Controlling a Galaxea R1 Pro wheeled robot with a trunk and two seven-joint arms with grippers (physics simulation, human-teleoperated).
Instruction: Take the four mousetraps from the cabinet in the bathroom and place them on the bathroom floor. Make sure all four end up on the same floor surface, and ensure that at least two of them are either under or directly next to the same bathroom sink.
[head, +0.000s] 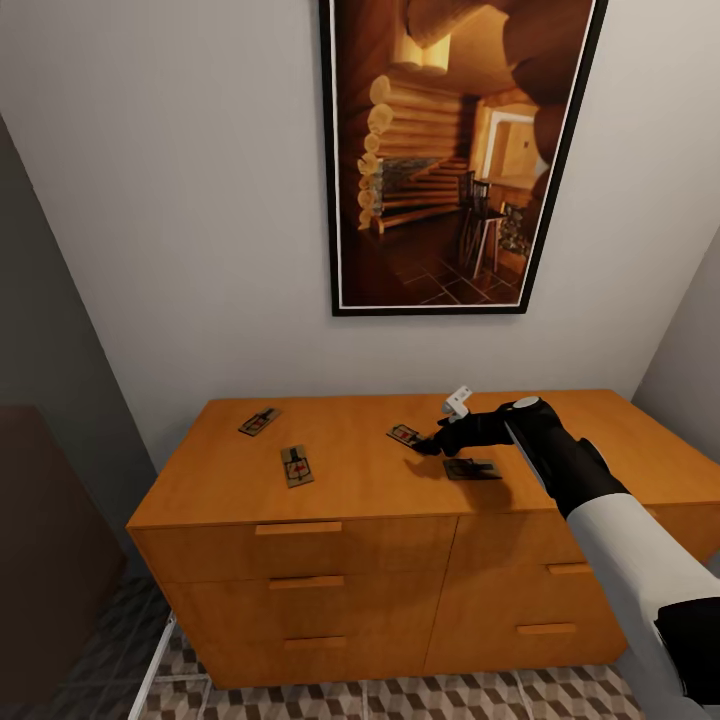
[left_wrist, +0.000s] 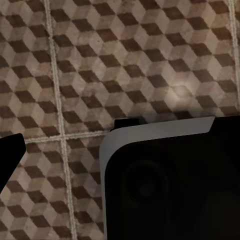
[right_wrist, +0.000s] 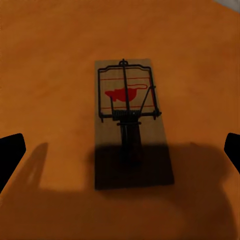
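A: Four traps lie flat on the cabinet (head: 350, 470); the right gripper (head: 428, 445) hovers over one trap (right_wrist: 129, 120), jaws apart.

B: Light, stiff, thin board, probably. Best pinched across its long edges, clear of the wire. Left gripper's state: cannot tell.

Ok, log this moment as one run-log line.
stage: reaching | right gripper: open, over mousetrap on cabinet top | mousetraps on top: four | on bathroom floor: none seen | left gripper: state unclear
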